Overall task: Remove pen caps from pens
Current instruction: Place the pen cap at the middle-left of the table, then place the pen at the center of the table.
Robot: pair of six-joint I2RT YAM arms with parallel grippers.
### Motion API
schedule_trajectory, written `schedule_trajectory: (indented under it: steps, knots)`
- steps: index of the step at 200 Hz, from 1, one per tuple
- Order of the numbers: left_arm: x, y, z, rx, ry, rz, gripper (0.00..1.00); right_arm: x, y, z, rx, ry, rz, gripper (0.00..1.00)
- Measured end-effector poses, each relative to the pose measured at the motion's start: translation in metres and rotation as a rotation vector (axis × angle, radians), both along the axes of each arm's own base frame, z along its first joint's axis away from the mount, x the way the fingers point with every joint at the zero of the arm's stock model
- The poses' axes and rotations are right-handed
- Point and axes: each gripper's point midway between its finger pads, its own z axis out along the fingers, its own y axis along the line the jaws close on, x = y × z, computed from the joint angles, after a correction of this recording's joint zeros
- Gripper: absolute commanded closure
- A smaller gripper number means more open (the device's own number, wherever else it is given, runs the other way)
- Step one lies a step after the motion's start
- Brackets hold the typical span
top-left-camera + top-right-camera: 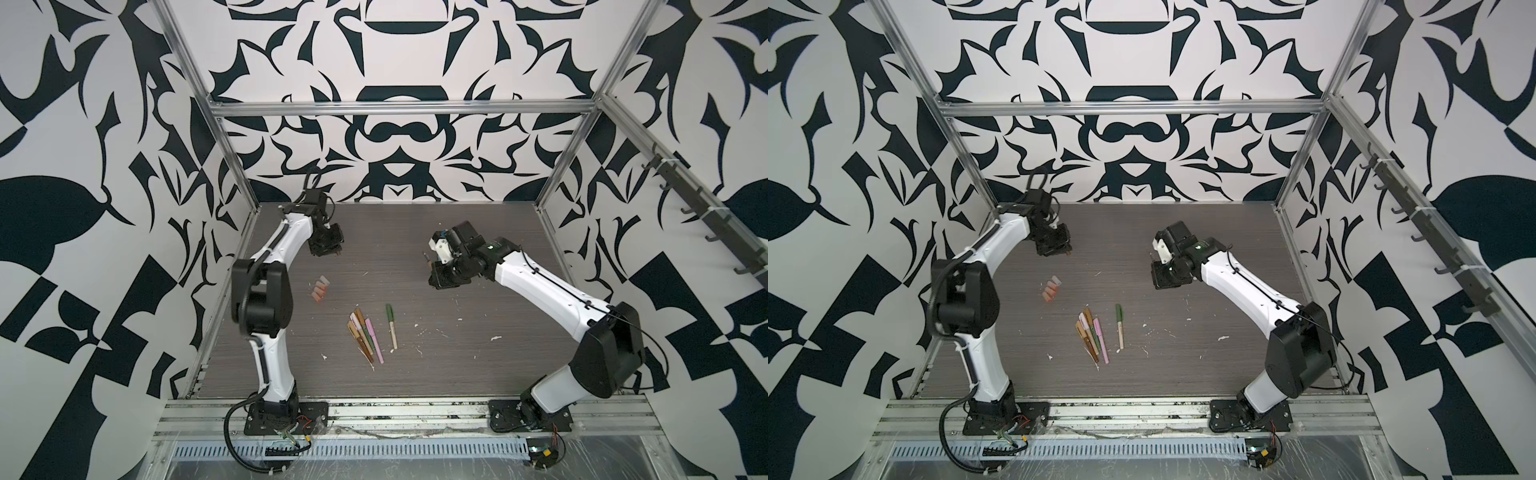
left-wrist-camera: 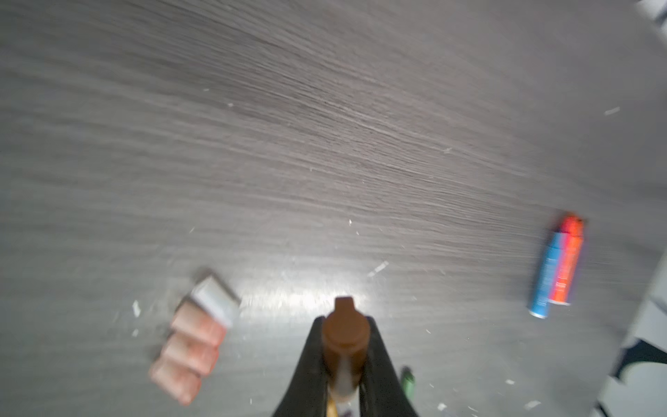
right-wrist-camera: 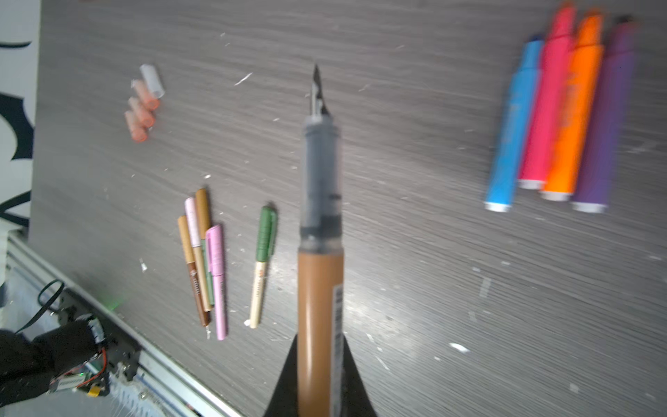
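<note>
The table [image 1: 457, 374] is a flat top of dark grey wood with thin lines in it, and small white flecks [image 1: 495, 338] are scattered over it. Walls [image 1: 399, 158] with big black and white swirly shapes stand on three sides, with shiny metal bars [image 1: 399, 108] along them. The left gripper [image 2: 344, 321] is near the back left, its black fingers squeezed tight on a short brown plastic cap [image 2: 345, 335]. The right gripper [image 3: 319, 361] is over the right side, pinching a long brown pen [image 3: 319, 289] whose dark pointed tip [image 3: 317, 90] is bare. Four little plastic caps [image 1: 321, 288], three salmon pink and one pale, lie touching in a row near the left arm. A bunch of thin pens [image 1: 363, 334] in tan, pink, green and brown lies in the middle towards the front, with a cream pen with a green cap [image 1: 391, 326] just beside it. Four fat bright markers [image 3: 563, 115], blue, pink, orange and purple, lie side by side in the right wrist view.
</note>
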Motion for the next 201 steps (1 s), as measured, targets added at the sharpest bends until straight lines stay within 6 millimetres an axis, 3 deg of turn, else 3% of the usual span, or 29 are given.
schedule_trajectory:
  steps: [20, 35, 60, 87, 130, 165, 201]
  knots:
    - [-0.014, -0.007, -0.038, 0.045, 0.125, -0.039, 0.91, 0.007, -0.022, 0.007, -0.014, -0.020, -0.050, 1.00]
    - [-0.027, -0.008, -0.054, 0.062, 0.200, -0.050, 0.87, 0.011, -0.034, 0.011, -0.019, -0.029, -0.079, 1.00]
    - [-0.035, -0.005, -0.058, 0.069, 0.235, -0.053, 0.82, 0.013, -0.045, 0.013, -0.033, -0.037, -0.092, 1.00]
    - [-0.039, -0.005, -0.061, 0.066, 0.248, -0.060, 0.68, 0.014, -0.049, 0.007, -0.064, -0.036, -0.074, 1.00]
    - [-0.051, -0.005, -0.071, 0.052, 0.290, -0.057, 0.63, 0.028, -0.057, -0.031, -0.194, 0.001, -0.033, 1.00]
    - [-0.049, -0.008, -0.064, 0.032, 0.275, -0.047, 0.62, 0.047, -0.055, -0.056, -0.264, 0.012, -0.005, 1.00]
    - [-0.043, -0.015, -0.027, -0.018, 0.190, -0.035, 0.62, 0.067, -0.047, -0.073, -0.305, 0.002, 0.022, 1.00]
